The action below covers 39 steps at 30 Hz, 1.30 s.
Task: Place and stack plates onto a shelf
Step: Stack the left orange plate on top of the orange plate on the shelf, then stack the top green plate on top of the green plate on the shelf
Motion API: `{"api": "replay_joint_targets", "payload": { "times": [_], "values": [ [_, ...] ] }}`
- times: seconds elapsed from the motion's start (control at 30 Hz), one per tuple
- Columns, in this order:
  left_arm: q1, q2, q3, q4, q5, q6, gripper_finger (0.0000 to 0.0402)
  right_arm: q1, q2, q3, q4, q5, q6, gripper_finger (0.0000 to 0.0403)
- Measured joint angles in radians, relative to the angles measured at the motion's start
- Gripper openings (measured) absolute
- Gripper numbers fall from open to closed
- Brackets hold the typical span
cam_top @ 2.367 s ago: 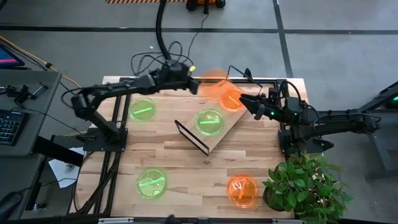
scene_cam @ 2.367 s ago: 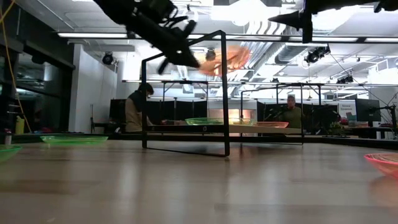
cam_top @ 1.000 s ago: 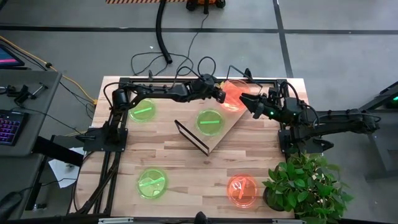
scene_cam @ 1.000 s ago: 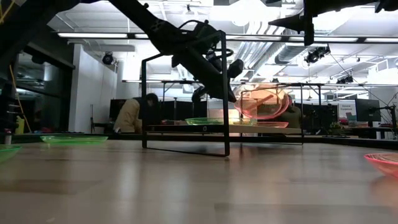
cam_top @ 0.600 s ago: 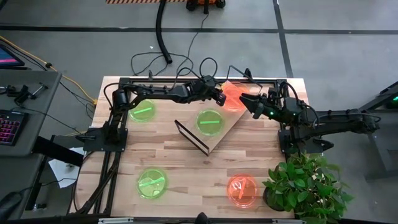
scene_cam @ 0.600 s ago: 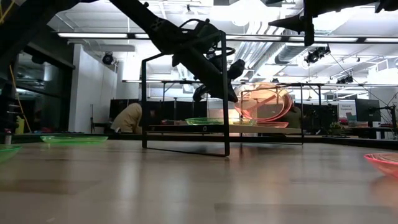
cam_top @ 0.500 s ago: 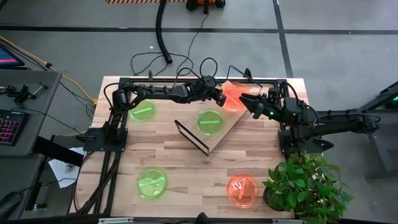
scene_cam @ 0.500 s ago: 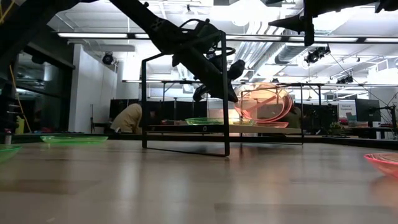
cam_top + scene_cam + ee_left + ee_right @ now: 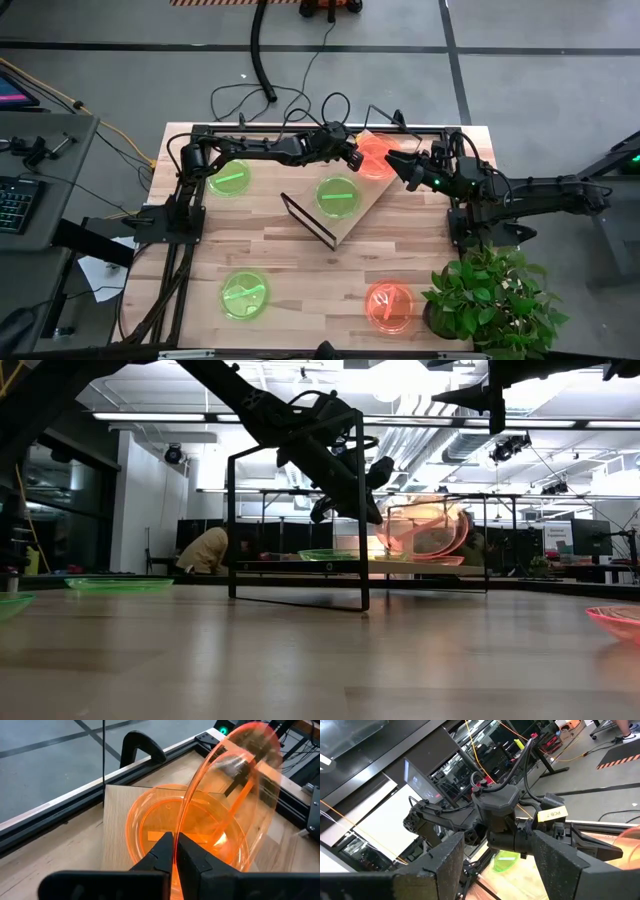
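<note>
- While my left gripper pinches the rim of a tilted orange plate, that plate leans over a 2nd orange plate lying flat on the shelf, upper centre of the high view.
- Beside them, 1 green plate already sits on the shelf board.
- I judge 2 plates shelved, 1 nearly stacked.
- Left to move: 2 green plates at frame left, 1 orange plate at lower right.
- My right gripper waits at upper right, fingers half open, holding nothing.
</note>
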Motion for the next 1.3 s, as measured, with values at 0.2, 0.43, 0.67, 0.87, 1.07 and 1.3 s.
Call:
{"api": "replay_joint_targets", "payload": {
  "times": [0.2,0.43,0.67,0.87,1.07,1.3],
  "values": [
    [0.000,0.000,0.000,0.003,-0.025,0.000,0.0052,0.000,0.000,0.000,0.000,0.000,0.000,0.0216],
    [0.001,0.000,-0.001,0.023,-0.029,-0.002,0.0097,0.000,0.000,0.000,-0.001,0.000,0.000,0.0216],
    [0.001,0.000,-0.001,0.027,-0.013,-0.004,0.0115,0.000,0.000,0.000,-0.011,0.000,0.000,0.0216],
    [0.055,-0.076,-0.002,-0.013,0.171,0.052,0.0116,0.000,0.000,0.000,-0.012,0.000,0.000,0.0216],
    [0.130,-0.223,-0.002,-0.181,0.456,0.106,0.0115,0.000,0.000,0.000,-0.012,0.000,0.000,0.0216],
    [0.100,-0.468,-0.173,-0.152,0.480,0.166,0.0115,0.000,0.000,0.000,-0.015,-0.001,0.000,0.0216]
  ]
}}
